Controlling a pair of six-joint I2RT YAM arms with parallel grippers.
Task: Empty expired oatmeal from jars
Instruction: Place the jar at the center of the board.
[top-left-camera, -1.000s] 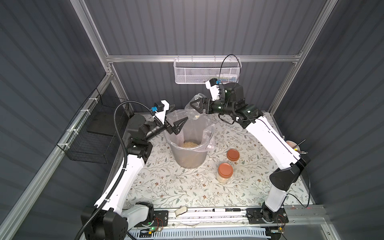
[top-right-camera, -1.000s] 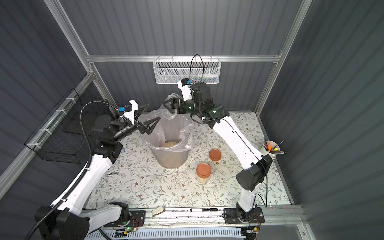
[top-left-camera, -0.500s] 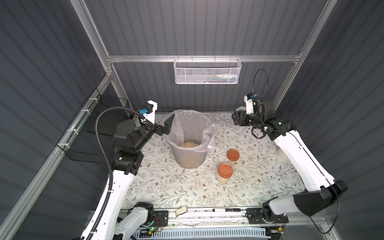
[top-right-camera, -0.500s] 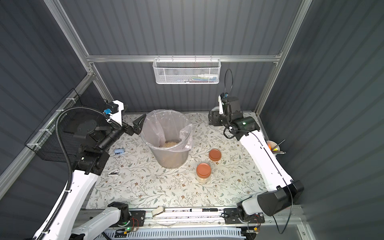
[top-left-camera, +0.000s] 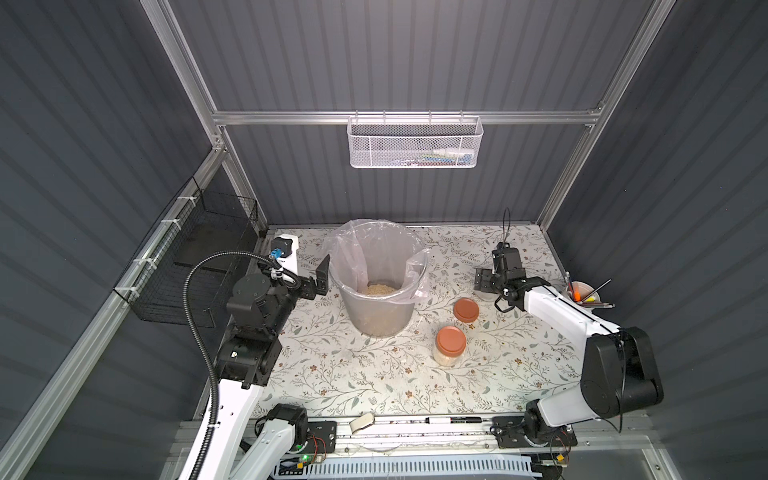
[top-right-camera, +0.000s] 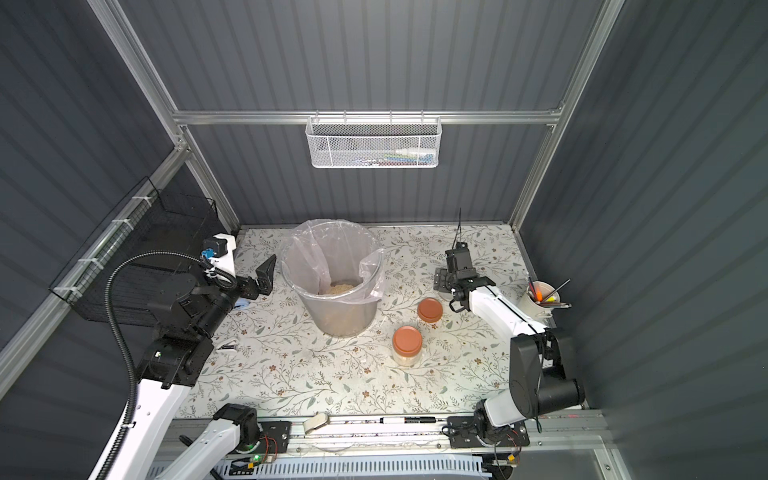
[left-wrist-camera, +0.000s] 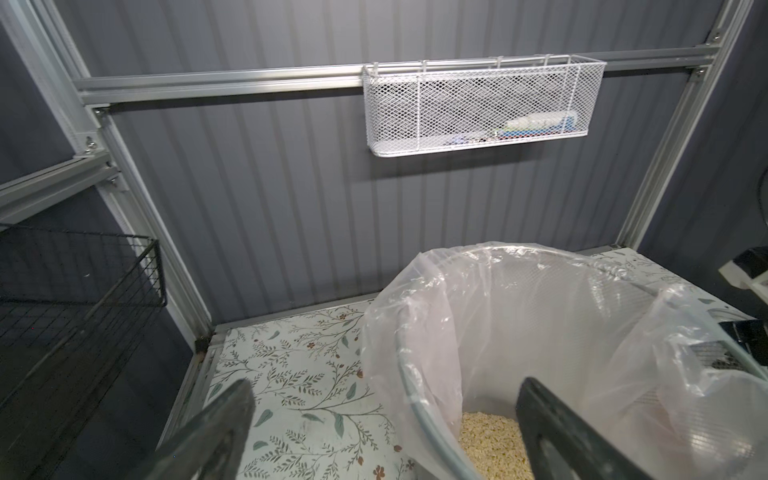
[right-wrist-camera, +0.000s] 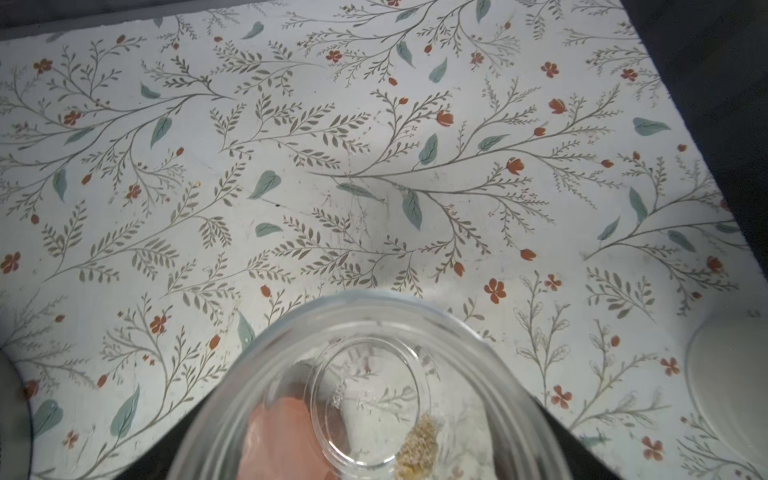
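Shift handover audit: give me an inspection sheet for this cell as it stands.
Surface: floral tabletop, no spill made out.
Job's things: lined bin holds oatmeal; open glass jar, nearly empty, in right claw; lidded jar unemptied; orange lid between them.
Clutter: cup of pens; marker on front rail.
Claws: left claw open, empty, beside bin; right claw shut on the open jar.
Cables: black conduit along left arm; thin cable loop at right wrist.
Surroundings: white mesh basket on back rail; black wire basket on side wall.
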